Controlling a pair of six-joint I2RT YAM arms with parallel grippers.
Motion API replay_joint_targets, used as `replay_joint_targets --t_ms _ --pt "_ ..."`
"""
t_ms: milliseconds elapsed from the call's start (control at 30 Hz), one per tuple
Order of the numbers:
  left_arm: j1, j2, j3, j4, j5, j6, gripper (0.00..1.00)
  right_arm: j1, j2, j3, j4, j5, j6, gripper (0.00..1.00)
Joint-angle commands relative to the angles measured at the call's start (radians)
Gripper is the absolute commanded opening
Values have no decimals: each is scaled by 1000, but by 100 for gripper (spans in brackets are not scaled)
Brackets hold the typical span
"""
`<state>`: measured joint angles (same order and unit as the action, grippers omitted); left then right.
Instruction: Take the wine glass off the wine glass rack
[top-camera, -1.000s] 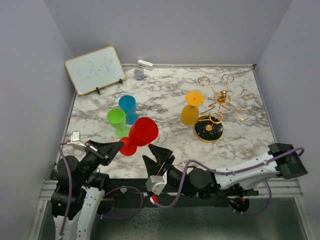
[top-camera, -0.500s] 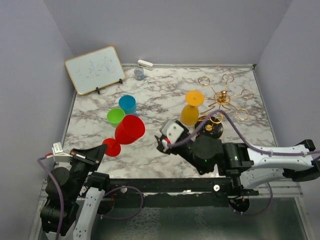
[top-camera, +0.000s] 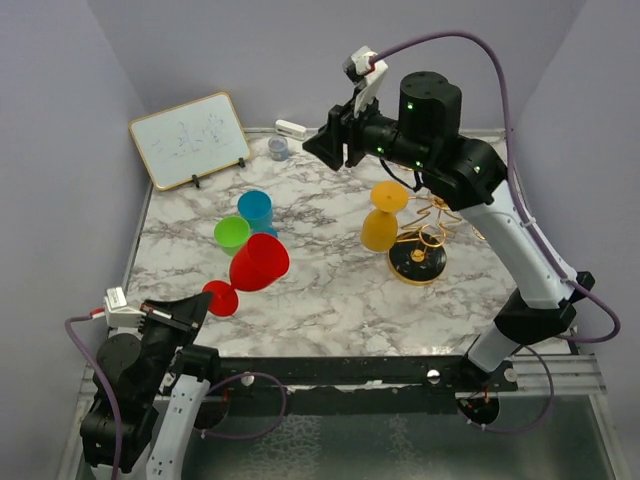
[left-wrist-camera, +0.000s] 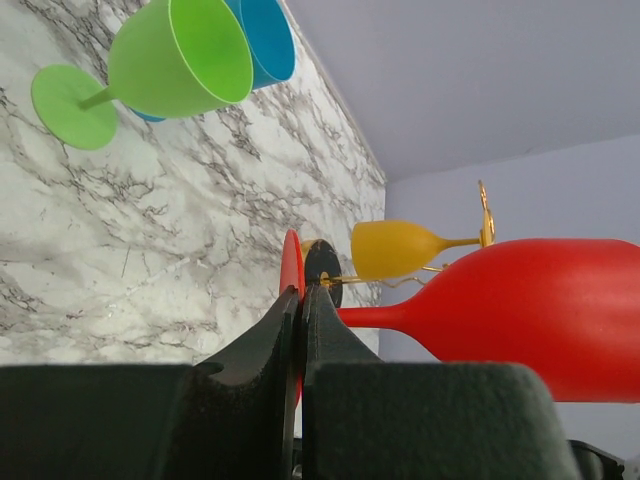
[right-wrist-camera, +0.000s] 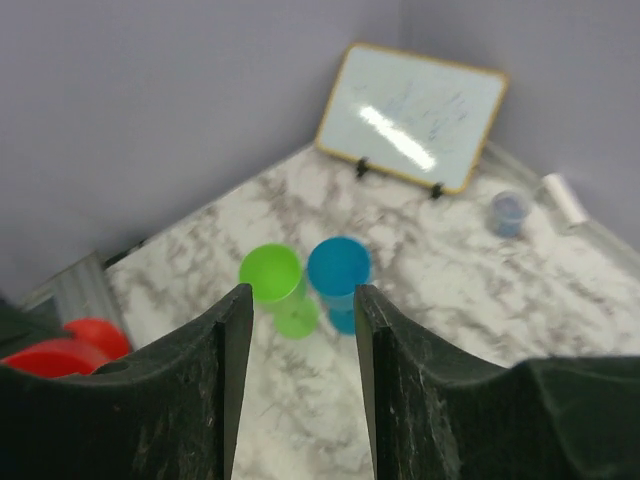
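Observation:
The gold wine glass rack (top-camera: 440, 212) stands on its round black base (top-camera: 417, 262) at the right of the table. A yellow wine glass (top-camera: 382, 218) hangs bowl-down from one of its left arms. My left gripper (top-camera: 200, 303) is shut on the foot of a red wine glass (top-camera: 260, 262), held tilted above the table's front left. In the left wrist view the left gripper (left-wrist-camera: 302, 292) clamps the red foot (left-wrist-camera: 291, 270), with the red bowl (left-wrist-camera: 540, 315) at right and the yellow glass (left-wrist-camera: 395, 248) behind. My right gripper (top-camera: 318, 147) is raised high over the back of the table. It is open and empty (right-wrist-camera: 303, 292).
A green glass (top-camera: 232, 235) and a blue glass (top-camera: 256, 210) stand at centre left; the right wrist view shows the green glass (right-wrist-camera: 270, 275) and the blue glass (right-wrist-camera: 338, 265) below the fingers. A whiteboard (top-camera: 190, 138), small grey cup (top-camera: 278, 148) and white eraser (top-camera: 291, 128) sit along the back.
The right arm swung from low at the table's front up and over to the back, its jaws narrowing slightly. The left arm drew the red glass a little leftward, then held still.

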<state>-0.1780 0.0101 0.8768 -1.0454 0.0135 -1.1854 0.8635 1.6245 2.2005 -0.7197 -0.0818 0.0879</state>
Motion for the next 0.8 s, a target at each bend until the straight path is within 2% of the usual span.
replay_joint_targets --t_ms 0,233,400,767 --pt "5 -21 24 10 -13 26 0 -10 5 -50 -106 -488 125 45" --pt "5 -21 3 42 -3 32 0 -9 -94 -264 -65 -632 122 44" --pt "5 -21 -37 81 19 25 0 -9 -135 -376 -36 -668 115 44" --pt "6 -19 -53 98 25 25 0 -8 -84 -406 43 -688 161 41"
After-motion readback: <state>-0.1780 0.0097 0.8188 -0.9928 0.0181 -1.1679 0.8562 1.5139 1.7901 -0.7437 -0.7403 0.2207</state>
